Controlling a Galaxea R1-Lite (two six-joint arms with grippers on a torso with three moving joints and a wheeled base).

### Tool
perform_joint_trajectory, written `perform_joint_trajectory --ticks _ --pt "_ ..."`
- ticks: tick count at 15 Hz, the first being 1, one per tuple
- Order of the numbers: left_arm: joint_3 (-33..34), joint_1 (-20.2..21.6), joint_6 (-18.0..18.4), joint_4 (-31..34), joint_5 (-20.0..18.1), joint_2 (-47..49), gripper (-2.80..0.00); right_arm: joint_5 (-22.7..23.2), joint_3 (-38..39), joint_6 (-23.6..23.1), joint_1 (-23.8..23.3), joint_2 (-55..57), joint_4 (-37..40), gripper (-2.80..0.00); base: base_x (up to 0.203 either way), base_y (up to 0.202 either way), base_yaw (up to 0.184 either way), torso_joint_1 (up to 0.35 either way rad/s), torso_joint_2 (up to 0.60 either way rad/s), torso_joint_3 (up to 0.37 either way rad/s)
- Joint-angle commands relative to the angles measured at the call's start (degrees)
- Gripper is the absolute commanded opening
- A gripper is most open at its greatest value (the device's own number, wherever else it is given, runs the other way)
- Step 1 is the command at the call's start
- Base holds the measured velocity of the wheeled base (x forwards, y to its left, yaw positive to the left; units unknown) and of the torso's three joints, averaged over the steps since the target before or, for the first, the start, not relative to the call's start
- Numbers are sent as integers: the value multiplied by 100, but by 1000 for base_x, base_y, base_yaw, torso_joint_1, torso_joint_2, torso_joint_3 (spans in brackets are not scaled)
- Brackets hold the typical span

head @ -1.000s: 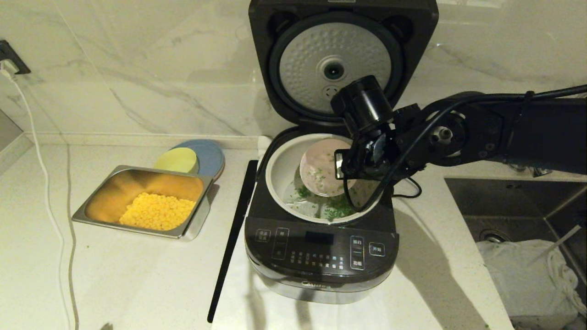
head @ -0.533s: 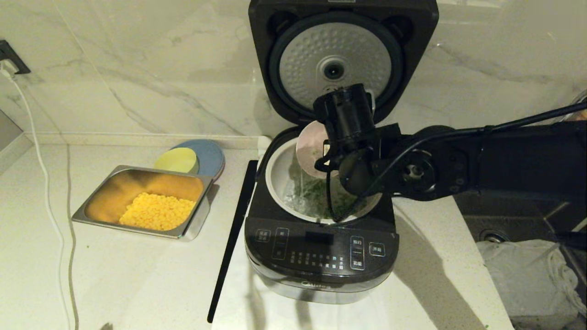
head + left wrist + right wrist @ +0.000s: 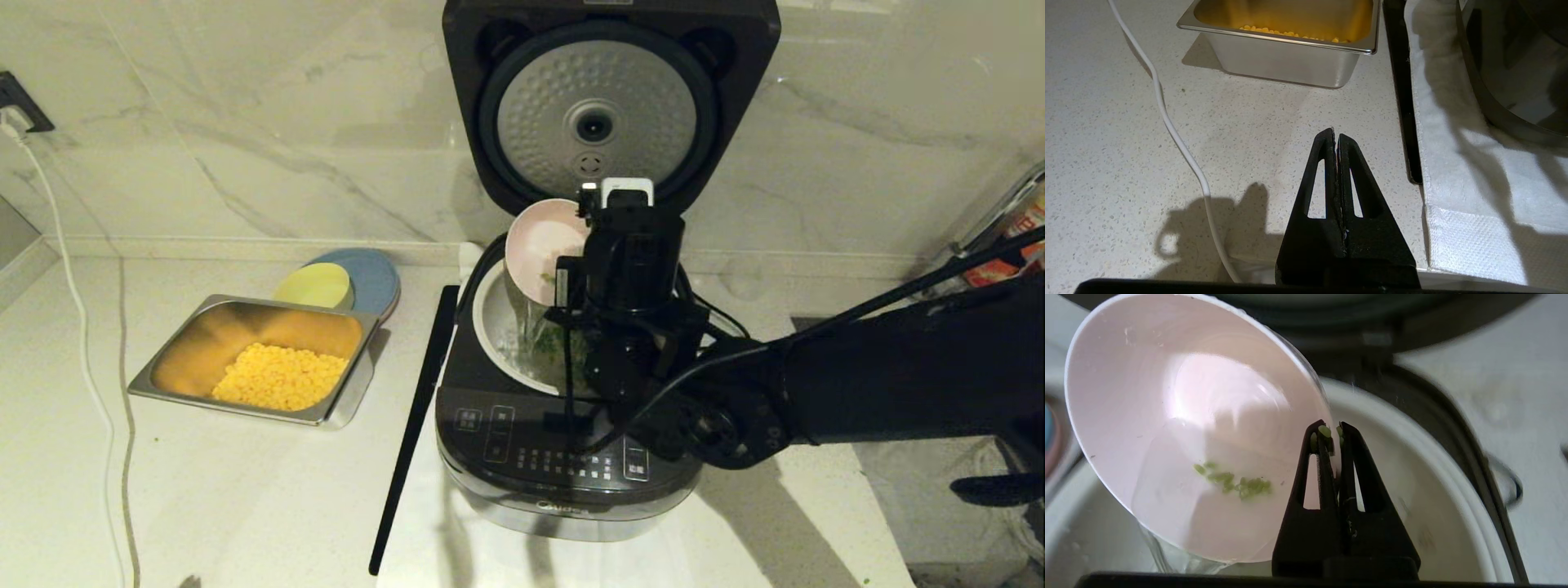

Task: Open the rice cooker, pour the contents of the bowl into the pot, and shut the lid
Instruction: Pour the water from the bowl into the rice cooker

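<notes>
My right gripper is clamped on the rim of the bowl, tipped over the pot. I judge it light, rigid, smooth and slippery; the rim remains the only sound purchase.

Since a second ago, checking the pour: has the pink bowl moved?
Yes. The bowl has risen and shifted toward the open lid, tipping steeper over the pot.

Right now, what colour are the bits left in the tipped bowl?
Bright green, a few bits clinging inside the pale pink bowl; clearest in the right wrist view.
</notes>
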Motion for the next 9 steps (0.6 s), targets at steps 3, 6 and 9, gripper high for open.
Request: perform_joint_trajectory --ticks 3,6,9 --pt "53 0 -4 -2 2 -6 -280 -16 492 -1112 45 391 -2149 -280 0 0 0 0 0 0" --pt "53 0 -4 -2 2 -6 -280 -17 671 -1129 167 369 -2381 -280 0 0 0 0 0 0" --pt "53 0 4 -2 2 -6 -280 18 1064 -1322 288 393 -3045 -280 0 0 0 0 0 0"
